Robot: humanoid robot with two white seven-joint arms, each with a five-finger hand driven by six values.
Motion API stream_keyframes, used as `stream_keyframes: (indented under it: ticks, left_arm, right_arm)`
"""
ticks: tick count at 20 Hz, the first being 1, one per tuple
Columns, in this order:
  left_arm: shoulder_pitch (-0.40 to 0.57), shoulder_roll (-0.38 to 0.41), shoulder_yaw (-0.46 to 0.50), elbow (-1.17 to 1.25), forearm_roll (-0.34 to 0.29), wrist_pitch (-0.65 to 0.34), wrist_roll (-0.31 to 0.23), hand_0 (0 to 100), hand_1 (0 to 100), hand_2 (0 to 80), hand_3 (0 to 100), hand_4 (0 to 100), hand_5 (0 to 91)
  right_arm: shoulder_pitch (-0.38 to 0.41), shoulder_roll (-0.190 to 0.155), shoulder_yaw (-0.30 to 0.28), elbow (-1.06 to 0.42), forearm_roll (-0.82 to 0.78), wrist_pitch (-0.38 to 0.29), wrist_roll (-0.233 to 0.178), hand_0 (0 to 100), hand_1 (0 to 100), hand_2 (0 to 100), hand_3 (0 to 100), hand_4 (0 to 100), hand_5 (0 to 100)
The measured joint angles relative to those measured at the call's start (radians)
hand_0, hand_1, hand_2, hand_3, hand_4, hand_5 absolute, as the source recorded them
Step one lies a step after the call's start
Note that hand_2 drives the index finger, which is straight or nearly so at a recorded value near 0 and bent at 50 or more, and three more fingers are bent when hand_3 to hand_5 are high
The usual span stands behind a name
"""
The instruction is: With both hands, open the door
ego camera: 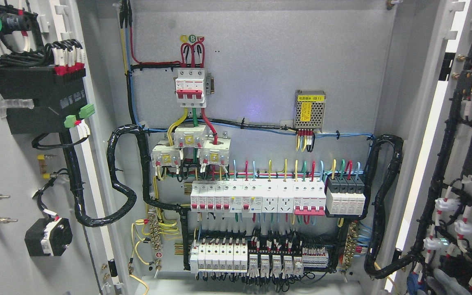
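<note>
While both doors stand swung wide toward the camera, the left door [2, 155] fills the pic's left edge and the right door [463, 24] the right edge, inner faces showing. Nearest, at the bottom right corner, a blurred grey-blue shape [436, 284] sits against the right door's wiring (poss. the right hand, but can't tell, and can't tell if it grips anything). No left hand in view. On the left door: a black module [39, 98] w/ green connectors [81, 114] at its lower right, and a black socket block [48, 237] lower down. A thick black wire loom [125, 176] loops from that door into the cabinet. Further in, lowest, a terminal row [256, 256]; above it a breaker row [256, 196] w/ coloured wires rising from the top. Higher up, a red-toggled main breaker [191, 88] at centre-left and a perforated metal power supply [309, 108] to its right, both mounted on the grey back panel [268, 53].
</note>
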Motion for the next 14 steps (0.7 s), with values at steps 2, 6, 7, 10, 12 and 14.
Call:
stream_keyframes:
  ticks: [2, 6, 7, 10, 12, 14]
  left_arm:
    - [-0.001, 0.008, 0.013, 0.003, 0.017, 0.0, -0.001, 12, 39, 0.0, 0, 0, 0.0]
    - [-0.002, 0.022, 0.038, 0.007, 0.045, 0.001, -0.004, 12, 39, 0.0, 0, 0, 0.0]
    - [-0.002, 0.026, 0.043, 0.008, 0.053, 0.003, -0.004, 12, 39, 0.0, 0, 0, 0.0]
    - [-0.002, 0.035, 0.061, 0.01, 0.074, 0.003, -0.004, 12, 39, 0.0, 0, 0, 0.0]
    - [-0.002, 0.04, 0.072, 0.011, 0.087, -0.001, -0.005, 12, 39, 0.0, 0, 0, 0.0]
    - [-0.002, 0.045, 0.084, 0.012, 0.102, -0.005, -0.006, 12, 39, 0.0, 0, 0, 0.0]
  right_arm:
    - [0.0, -0.005, -0.009, 0.004, -0.004, 0.0, 0.008, 5, 0, 0, 0, 0, 0]
    - [0.003, -0.015, -0.028, 0.012, -0.015, -0.01, 0.018, 5, 0, 0, 0, 0, 0]
    - [0.005, -0.017, -0.032, 0.013, -0.021, -0.014, 0.02, 5, 0, 0, 0, 0, 0]
    - [0.011, -0.024, -0.047, 0.017, -0.04, -0.024, 0.028, 5, 0, 0, 0, 0, 0]
    - [0.014, -0.03, -0.058, 0.019, -0.049, -0.027, 0.036, 5, 0, 0, 0, 0, 0]
    - [0.017, -0.034, -0.066, 0.023, -0.057, -0.03, 0.048, 5, 0, 0, 0, 0, 0]
